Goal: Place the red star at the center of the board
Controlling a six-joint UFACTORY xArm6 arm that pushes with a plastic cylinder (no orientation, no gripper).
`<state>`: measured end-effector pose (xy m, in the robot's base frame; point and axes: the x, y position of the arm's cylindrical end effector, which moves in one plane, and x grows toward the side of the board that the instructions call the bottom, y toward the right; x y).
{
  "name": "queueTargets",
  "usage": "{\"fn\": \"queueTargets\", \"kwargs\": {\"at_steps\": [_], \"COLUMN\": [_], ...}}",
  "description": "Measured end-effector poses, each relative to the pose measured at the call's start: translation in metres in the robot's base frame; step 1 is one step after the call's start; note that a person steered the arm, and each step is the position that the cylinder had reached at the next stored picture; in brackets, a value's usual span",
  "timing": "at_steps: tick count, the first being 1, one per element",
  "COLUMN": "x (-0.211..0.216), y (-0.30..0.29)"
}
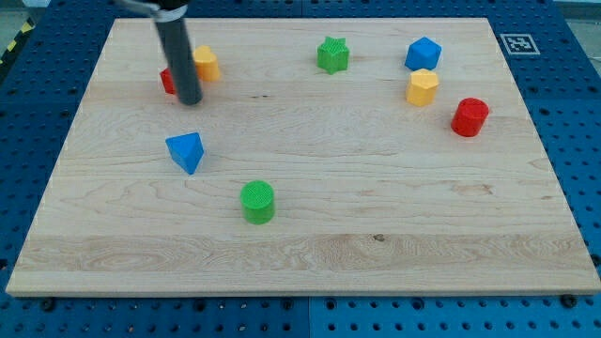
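Note:
The red star (167, 81) lies near the board's upper left and is mostly hidden behind my dark rod. My tip (190, 99) rests on the board right against the star's lower right side. A yellow block (206, 63) sits just to the star's right, behind the rod. The wooden board (310, 225) fills the view.
A blue triangular block (186, 151) lies below my tip. A green cylinder (257, 202) is lower, near the middle. A green star (332, 54), a blue block (423, 53), a yellow block (422, 87) and a red cylinder (469, 116) are at the upper right.

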<state>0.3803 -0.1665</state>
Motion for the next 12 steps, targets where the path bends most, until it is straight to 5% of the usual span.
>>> {"fn": "queueTargets", "kwargs": {"at_steps": [1, 2, 3, 5, 6, 9, 10, 12], "x": [0.049, -0.001, -0.048, -0.072, -0.051, -0.066, -0.051, -0.030], "y": [-0.036, -0.137, -0.106, 0.196, 0.237, -0.044, -0.088, 0.137]}}
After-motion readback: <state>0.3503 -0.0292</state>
